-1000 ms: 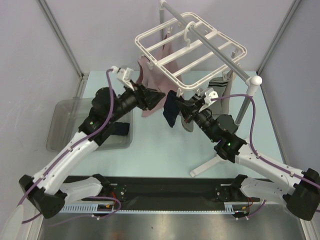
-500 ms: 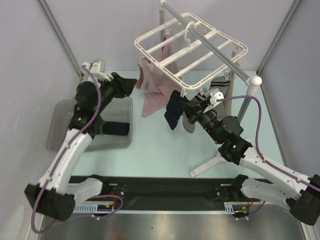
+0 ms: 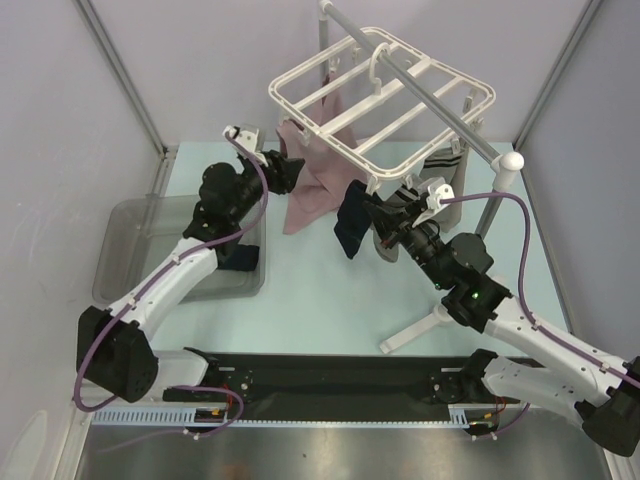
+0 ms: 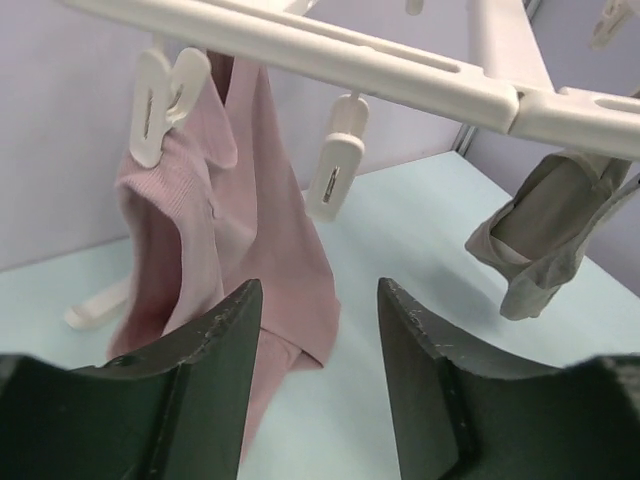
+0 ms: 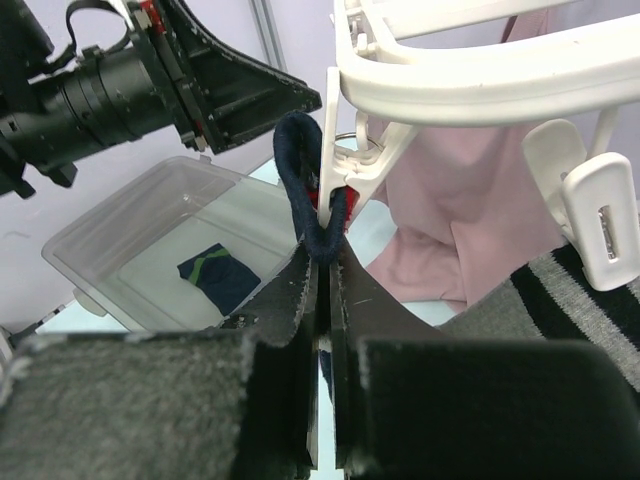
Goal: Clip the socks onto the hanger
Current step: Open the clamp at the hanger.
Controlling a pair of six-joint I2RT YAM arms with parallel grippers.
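The white hanger (image 3: 380, 95) hangs from the grey pole. My right gripper (image 5: 323, 255) is shut on a dark navy sock (image 5: 305, 175), whose folded top sits in a white clip (image 5: 368, 160) at the frame's near corner; in the top view the sock (image 3: 350, 222) dangles below that corner by the gripper (image 3: 372, 215). My left gripper (image 4: 318, 300) is open and empty, pointing under the hanger (image 4: 330, 60) toward a free clip (image 4: 335, 172) and the pink cloth (image 4: 220, 230). A grey sock (image 4: 545, 235) hangs at right. Another navy sock (image 5: 222, 275) lies in the bin.
A clear plastic bin (image 3: 130, 250) sits at the left of the table. The grey pole stand (image 3: 490, 200) with white feet (image 3: 415, 330) stands at the right. A striped grey sock (image 3: 440, 180) hangs at the hanger's right side. The pink cloth (image 3: 310, 190) hangs between the arms.
My left arm swung out to the left, away from the navy sock, then came back toward the pink cloth with its gripper open. My right gripper has kept hold of the navy sock at the clip.
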